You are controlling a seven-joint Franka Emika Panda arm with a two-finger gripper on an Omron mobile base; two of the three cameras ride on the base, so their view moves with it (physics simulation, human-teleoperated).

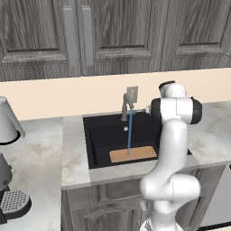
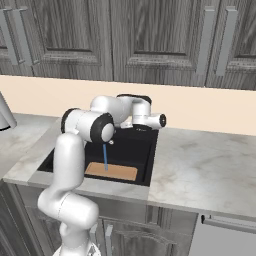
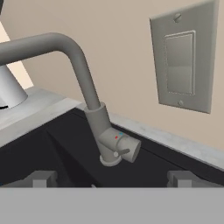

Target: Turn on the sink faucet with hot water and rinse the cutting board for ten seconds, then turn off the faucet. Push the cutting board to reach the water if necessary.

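The black sink (image 1: pixel 101 135) sits in the marble counter. At its back rim stands the grey faucet (image 1: pixel 126 106), and a thin blue stream of water (image 1: pixel 130 133) runs from its bent spout. The stream lands on the tan cutting board (image 1: pixel 133 154), which lies flat at the front of the basin. From the right base view the water (image 2: pixel 105 156) hits the cutting board (image 2: pixel 111 171) near its middle. My gripper (image 3: pixel 112 179) is open and holds nothing. It hovers over the sink's back right, close in front of the faucet (image 3: pixel 98 118) and its lever handle (image 3: pixel 124 148).
A grey wall plate (image 3: pixel 183 59) is on the backsplash behind the faucet. A grey kettle (image 1: pixel 6 122) stands on the counter to the left, with a dark appliance (image 1: pixel 13 203) below it. Bare marble counter (image 2: pixel 210 160) stretches right of the sink. Wooden cabinets hang above.
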